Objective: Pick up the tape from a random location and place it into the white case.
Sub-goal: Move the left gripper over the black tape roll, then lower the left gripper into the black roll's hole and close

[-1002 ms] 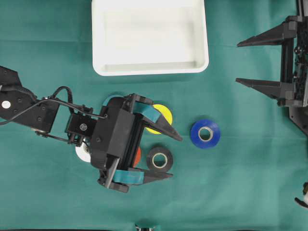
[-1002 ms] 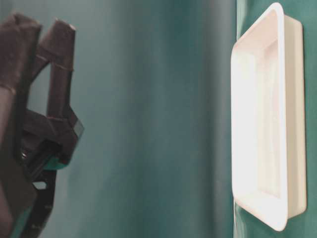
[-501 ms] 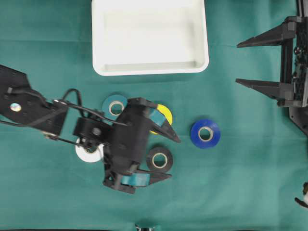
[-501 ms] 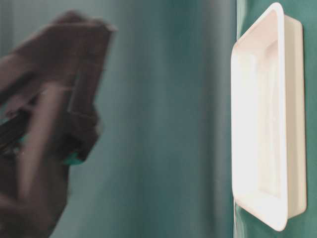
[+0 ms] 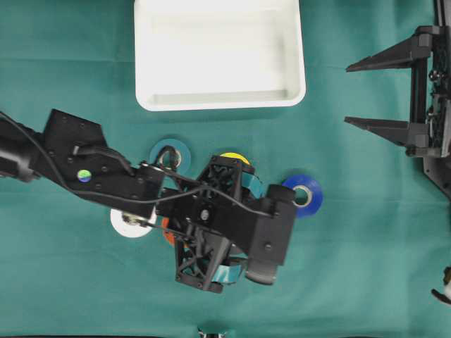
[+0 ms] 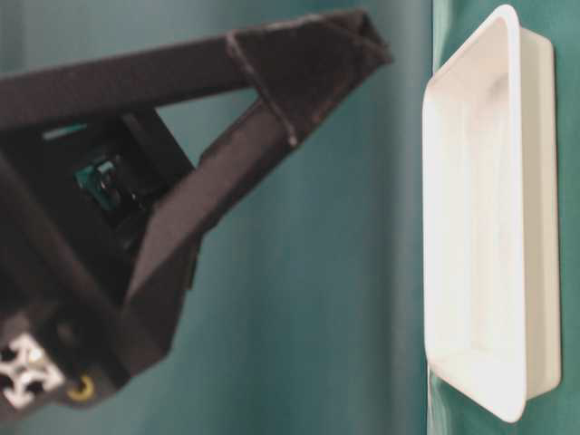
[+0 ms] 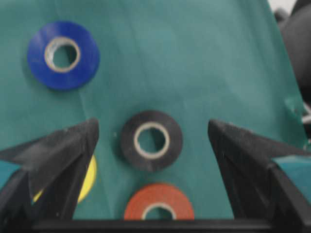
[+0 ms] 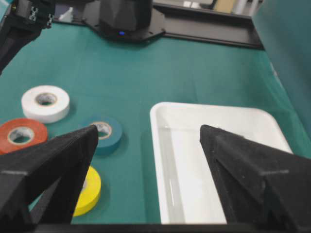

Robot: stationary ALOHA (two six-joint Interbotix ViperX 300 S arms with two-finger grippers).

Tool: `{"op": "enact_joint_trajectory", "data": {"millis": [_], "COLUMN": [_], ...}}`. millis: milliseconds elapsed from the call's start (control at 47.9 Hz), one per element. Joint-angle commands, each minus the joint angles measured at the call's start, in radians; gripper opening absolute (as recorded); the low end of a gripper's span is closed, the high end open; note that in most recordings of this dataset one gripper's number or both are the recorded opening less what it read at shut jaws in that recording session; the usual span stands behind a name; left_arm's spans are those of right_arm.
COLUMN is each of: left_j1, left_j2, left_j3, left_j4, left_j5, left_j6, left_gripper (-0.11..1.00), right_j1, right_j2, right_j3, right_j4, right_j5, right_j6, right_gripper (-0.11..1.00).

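Several tape rolls lie on the green cloth. In the left wrist view a black roll [image 7: 128, 141] lies flat between the wide-apart fingers of my left gripper [image 7: 151, 123], which is open and touches nothing. An orange roll [image 7: 158, 196] is just in front of it, a yellow one [image 7: 89, 179] beside the left finger and a blue one [image 7: 39, 53] farther off. From overhead the left arm [image 5: 225, 225] hides the black roll. The white case [image 5: 218, 103] stands at the top centre with nothing in it. My right gripper [image 5: 348, 93] hangs open at the right edge.
Around the left arm show a teal roll [image 5: 169, 151], a white roll [image 5: 127, 224] and the blue roll [image 5: 304, 195]. The right wrist view looks over the case [image 8: 155, 145] towards the teal [image 8: 104, 133], white [image 8: 45, 103], orange [image 8: 22, 135] and yellow [image 8: 87, 191] rolls.
The left arm has swung right and tipped its gripper down over the black roll, covering it from above. The right arm and all rolls have stayed in place.
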Motion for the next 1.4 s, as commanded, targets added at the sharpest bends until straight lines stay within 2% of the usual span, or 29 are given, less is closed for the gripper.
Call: {"op": "enact_joint_trajectory", "data": {"millis": [0,146,981,1378], "left_j1": [-0.009,-0.018,-0.018,-0.031], "left_j2": [-0.002,0.012,0.020,0.104], "left_j3": [-0.058,-0.080,-0.057,-0.034], "left_j4": [-0.002,0.000,0.005,0.006], "left_j5": [0.040,0.064,0.052,0.003], "left_j6": [0.003,0.003,0.003,0.003], "left_gripper": [0.99,0.99,0.99,0.99], "right_j1": [0.000,-0.002,-0.002,0.000], "right_j2": [0.005,0.005,0.005,0.020], "right_j3": [-0.028,-0.029,-0.028,-0.025], "right_j4": [-0.002,-0.002,-0.002,-0.002], "right_j5": [0.000,0.000,0.009,0.011], "right_j6": [-0.002,-0.002,0.000,0.000], "right_gripper": [0.92,0.92,0.92,0.92]}}
